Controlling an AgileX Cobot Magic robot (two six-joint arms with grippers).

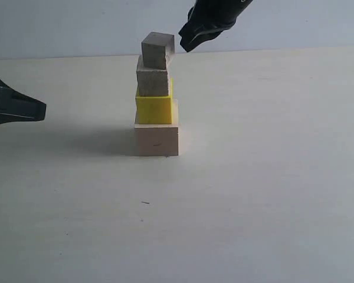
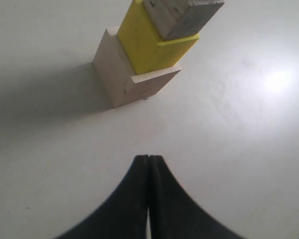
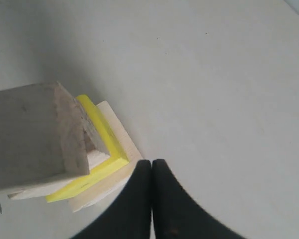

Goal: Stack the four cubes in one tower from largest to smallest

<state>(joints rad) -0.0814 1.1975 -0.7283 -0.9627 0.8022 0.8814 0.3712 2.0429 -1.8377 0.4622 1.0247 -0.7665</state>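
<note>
Left tool (image 1: pixel 42 110) hangs high over the left side of the counter (image 1: pixel 253 200). Its jaws are clenched flat together with nothing in them, and it's well apart from the stack, tips pointing toward it.

The tower (image 1: pixel 154 103) stands mid-counter, well in from the far edge, with all four cubes in one column. Bottom up we have:
- the largest pale wooden cube (image 1: pixel 157 140), flat on the counter
- the yellow cube (image 1: pixel 154 112) on it, inside its footprint
- the small wooden cube (image 1: pixel 152 82) on the yellow
- the smallest wooden cube (image 1: pixel 157 49) on top

The smallest wooden cube is twisted out of line with the one under it. We can't tell if it's tilted.

Right tool (image 1: pixel 186 46) hangs high, up and to the right of the smallest wooden cube, just beside its upper corner with a thin gap, not touching. It is clenched as well, jaws pressed together and empty. In the right wrist view we see the stack beside them, not between.
</note>
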